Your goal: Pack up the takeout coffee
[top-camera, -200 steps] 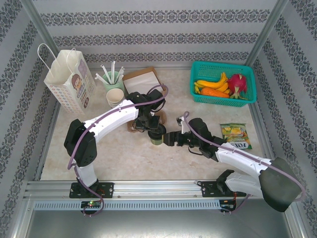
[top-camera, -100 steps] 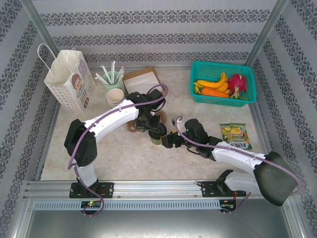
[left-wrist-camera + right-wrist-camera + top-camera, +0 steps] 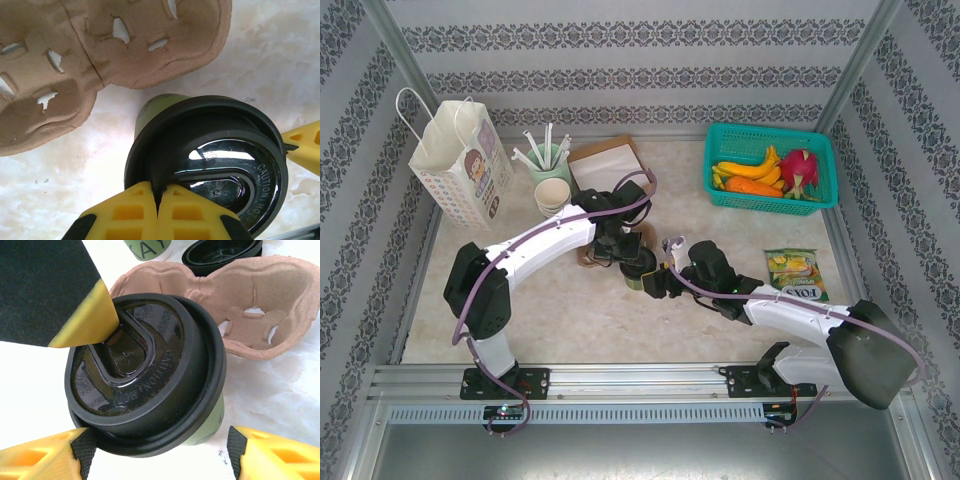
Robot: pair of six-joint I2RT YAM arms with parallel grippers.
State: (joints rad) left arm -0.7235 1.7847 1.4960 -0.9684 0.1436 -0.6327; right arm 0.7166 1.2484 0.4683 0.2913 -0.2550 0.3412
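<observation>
Takeout coffee [image 3: 145, 375] stands lidded just beside the pulp carrier [image 3: 280, 300], not yet seated in it, with the left gripper [image 3: 160, 210] clenched against the lid [image 3: 215, 150] and the right gripper [image 3: 157, 447] spread open astride the coffee.

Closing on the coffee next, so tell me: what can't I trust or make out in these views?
Right wrist view: base of the takeout coffee hidden under its own lid; fingers of the right tool cut off by the bottom edge.
Left wrist view: the left tool covers the lid's near rim.
Top view: the left arm covers part of the lid and the pulp carrier; finger contact too small to tell.
</observation>
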